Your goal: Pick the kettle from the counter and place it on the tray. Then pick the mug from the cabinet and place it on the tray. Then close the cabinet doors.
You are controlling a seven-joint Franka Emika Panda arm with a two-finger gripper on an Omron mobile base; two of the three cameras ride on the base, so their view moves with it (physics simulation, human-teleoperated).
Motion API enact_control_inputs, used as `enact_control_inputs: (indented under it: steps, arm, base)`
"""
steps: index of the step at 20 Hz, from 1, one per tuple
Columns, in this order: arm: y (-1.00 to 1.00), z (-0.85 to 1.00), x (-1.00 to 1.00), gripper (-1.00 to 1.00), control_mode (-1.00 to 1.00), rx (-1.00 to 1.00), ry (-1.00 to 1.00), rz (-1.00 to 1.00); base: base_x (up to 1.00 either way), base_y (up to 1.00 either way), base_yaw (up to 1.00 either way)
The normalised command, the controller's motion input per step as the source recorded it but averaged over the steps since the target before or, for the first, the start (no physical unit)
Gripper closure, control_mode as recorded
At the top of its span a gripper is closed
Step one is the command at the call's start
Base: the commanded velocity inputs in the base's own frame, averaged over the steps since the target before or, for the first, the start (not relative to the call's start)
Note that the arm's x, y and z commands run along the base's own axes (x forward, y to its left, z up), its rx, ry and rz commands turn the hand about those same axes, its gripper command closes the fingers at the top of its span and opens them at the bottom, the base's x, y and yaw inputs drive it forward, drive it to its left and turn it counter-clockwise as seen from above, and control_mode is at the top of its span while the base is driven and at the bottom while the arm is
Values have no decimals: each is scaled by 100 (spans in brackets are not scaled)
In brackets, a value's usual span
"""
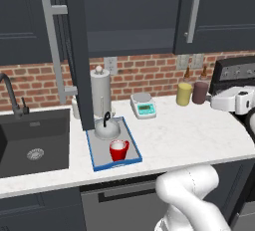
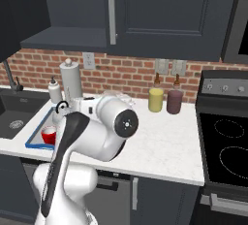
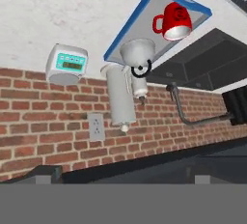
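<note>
The silver kettle [image 1: 106, 128] and the red mug [image 1: 118, 150] both stand on the blue-rimmed tray [image 1: 130, 140], on the white counter [image 1: 199, 135]; the hand view shows the kettle [image 3: 137, 53], mug [image 3: 174, 21] and tray [image 3: 126, 34] upside down. The cabinet's left door [image 1: 77, 51] is swung out edge-on, baring the dark interior [image 1: 129, 16]. Its right door [image 1: 219, 11] is shut. My gripper [image 3: 126, 177] is open and empty, its tips wide apart, facing the brick wall from right of the tray. The arm's white hand [image 1: 233, 100] hangs at the right edge.
A tall grey cylinder [image 1: 100, 91] stands behind the tray, with a white scale [image 1: 143, 105] to its right. Yellow [image 1: 184, 94] and maroon [image 1: 200, 91] canisters sit by the wall. The dark sink [image 1: 30, 145] lies left and the stove [image 2: 227, 146] right. The open door overhangs the tray's back edge.
</note>
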Motion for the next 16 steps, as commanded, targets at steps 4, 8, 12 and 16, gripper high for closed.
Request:
enact_control_inputs:
  steps: [4,8,12,16]
  arm:
    - [95,-9,-9,-100,-100,-24,-27,-6]
    - [84,-8,-5,-100,-100,-22,-32,-16]
    - [74,-5,-15,-100,-100,-30,-36,-21]
    - [64,-8,-5,-100,-100,-29,-45,-23]
  base:
    - [0,0,0]
    - [0,0,0]
    - [0,0,0]
    - [0,0,0]
